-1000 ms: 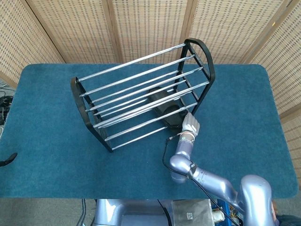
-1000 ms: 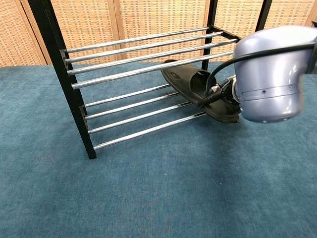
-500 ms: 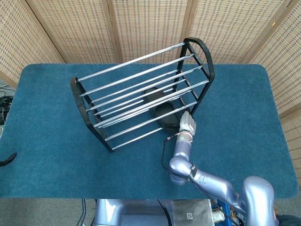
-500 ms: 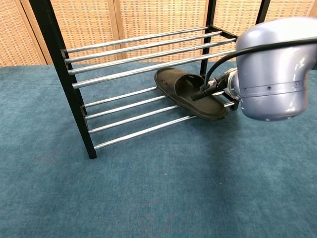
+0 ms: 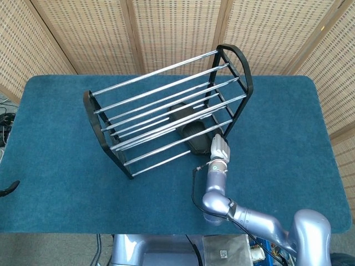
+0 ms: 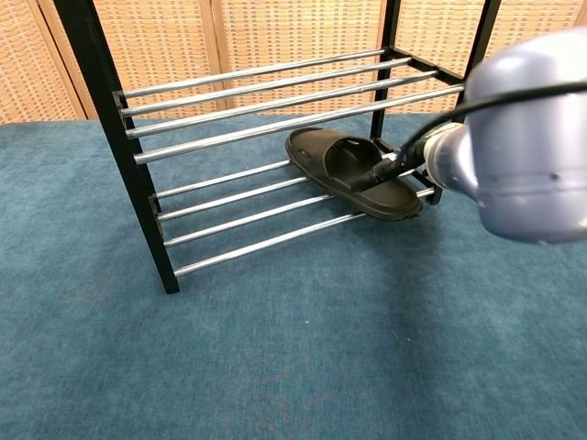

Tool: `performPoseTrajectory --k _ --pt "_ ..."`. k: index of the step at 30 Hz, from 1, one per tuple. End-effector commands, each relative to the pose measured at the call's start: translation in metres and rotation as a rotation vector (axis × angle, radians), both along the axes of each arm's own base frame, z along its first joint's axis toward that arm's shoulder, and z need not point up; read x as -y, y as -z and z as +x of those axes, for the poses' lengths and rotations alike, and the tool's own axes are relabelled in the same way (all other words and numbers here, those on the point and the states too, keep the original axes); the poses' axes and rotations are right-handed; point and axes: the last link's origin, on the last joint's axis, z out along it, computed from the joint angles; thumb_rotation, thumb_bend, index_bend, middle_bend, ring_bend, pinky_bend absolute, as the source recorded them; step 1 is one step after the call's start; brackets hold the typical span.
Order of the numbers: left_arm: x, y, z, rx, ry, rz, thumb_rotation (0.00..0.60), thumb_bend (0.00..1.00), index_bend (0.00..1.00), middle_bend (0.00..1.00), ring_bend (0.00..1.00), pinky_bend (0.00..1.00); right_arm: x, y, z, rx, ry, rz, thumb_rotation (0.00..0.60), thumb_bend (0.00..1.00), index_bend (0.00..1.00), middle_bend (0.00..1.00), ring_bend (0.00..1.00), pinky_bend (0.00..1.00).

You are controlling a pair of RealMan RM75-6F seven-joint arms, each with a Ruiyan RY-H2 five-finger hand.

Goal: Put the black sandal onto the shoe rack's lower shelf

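The black sandal (image 6: 353, 170) lies on the chrome bars of the lower shelf (image 6: 248, 213) of the shoe rack (image 5: 166, 105), toward the shelf's right end. It sits at an angle across the bars, its toe pointing far and left under the upper shelf (image 6: 275, 96) and its heel reaching the nearest bar, close to the rack's right black end frame (image 5: 241, 72). In the head view most of the sandal (image 5: 191, 128) is seen through the bars above it.

The right hand (image 5: 219, 148) is at the near right end of the rack, just beside the heel of the sandal. Its fingers (image 5: 218, 141) are spread open and point toward the shoe, but whether they press on it, grip it, or are just clear of it cannot be told from the head view. In the chest view the hand is partly hidden behind the large grey right arm (image 6: 527, 137), which fills the right side of that view, with a black cable (image 6: 404, 156) running in front of the sandal.

The rack stands slantwise on the blue carpeted table (image 5: 61, 166), its left black end frame (image 6: 119, 137) nearer the left edge. Wicker screen panels (image 5: 177, 27) stand behind the table. Of the left hand only a black fingertip shows, at the left edge of the head view.
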Motion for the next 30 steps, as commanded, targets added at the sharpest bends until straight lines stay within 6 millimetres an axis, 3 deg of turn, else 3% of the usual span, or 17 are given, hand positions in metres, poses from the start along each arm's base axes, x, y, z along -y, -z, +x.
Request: performPoseTrajectory --k 1,11,22,27,30 --pt "0.002 -0.001 0.000 0.001 0.004 0.004 0.600 0.25 0.00 0.00 0.00 0.00 -0.019 -0.004 -0.010 -0.011 -0.116 0.037 0.600 0.00 0.16 0.01 0.01 0.00" --pt "0.006 0.003 0.004 -0.020 0.017 0.006 0.600 0.25 0.00 0.00 0.00 0.00 -0.052 -0.030 -0.053 0.028 -0.408 0.034 0.600 0.00 0.16 0.00 0.00 0.00" --pt "0.009 0.015 0.012 -0.073 0.024 -0.003 0.600 0.25 0.00 0.00 0.00 0.00 -0.072 -0.077 -0.160 -0.173 -0.742 0.137 0.600 0.00 0.16 0.00 0.00 0.00" --pt "0.010 0.017 0.014 -0.084 0.022 0.002 0.600 0.25 0.00 0.00 0.00 0.00 -0.081 -0.099 -0.193 -0.312 -0.846 0.171 0.600 0.00 0.02 0.00 0.00 0.00" --pt "0.011 0.018 0.015 -0.093 0.021 0.012 0.600 0.25 0.00 0.00 0.00 0.00 -0.098 -0.123 -0.224 -0.495 -0.879 0.245 0.600 0.00 0.00 0.00 0.00 0.00"
